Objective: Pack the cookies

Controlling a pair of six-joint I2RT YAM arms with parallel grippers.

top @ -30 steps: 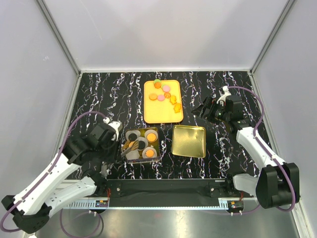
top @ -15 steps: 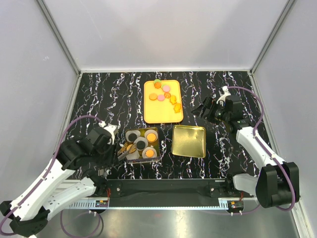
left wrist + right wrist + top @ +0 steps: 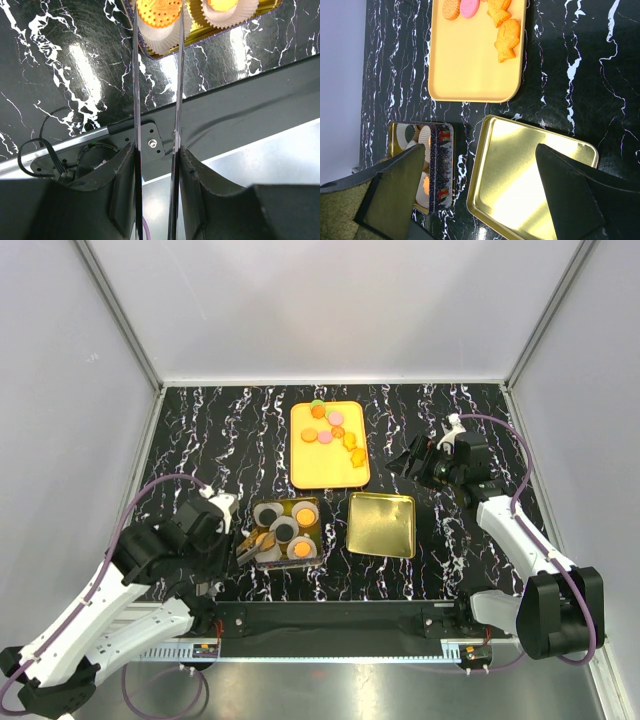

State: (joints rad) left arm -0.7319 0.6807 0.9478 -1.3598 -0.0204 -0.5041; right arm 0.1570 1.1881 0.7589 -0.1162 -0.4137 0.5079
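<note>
Several cookies (image 3: 330,425) lie at the far end of the yellow tray (image 3: 325,468). The open tin (image 3: 318,532) holds white paper cups, some with cookies in them. My left gripper (image 3: 230,530) is shut on metal tongs (image 3: 136,100). The tong blades pinch an orange cookie (image 3: 159,11) over a paper cup at the tin's near left corner (image 3: 200,42). My left gripper (image 3: 156,150) presses both blades. My right gripper (image 3: 405,462) hangs open and holds nothing. In its wrist view, my right gripper (image 3: 480,150) is above the gold lid (image 3: 520,175), with the tin (image 3: 440,165) and tray (image 3: 470,65) visible.
The gold lid (image 3: 382,525) lies upside down right of the tin. Fish-shaped biscuits (image 3: 509,37) sit on the tray's right side. Grey walls enclose the black marble table (image 3: 200,440). A black rail (image 3: 330,618) runs along the near edge.
My left arm has drawn back toward the near left, and the tongs now angle over the tin's left side with the orange cookie in them. The right arm has barely moved.
</note>
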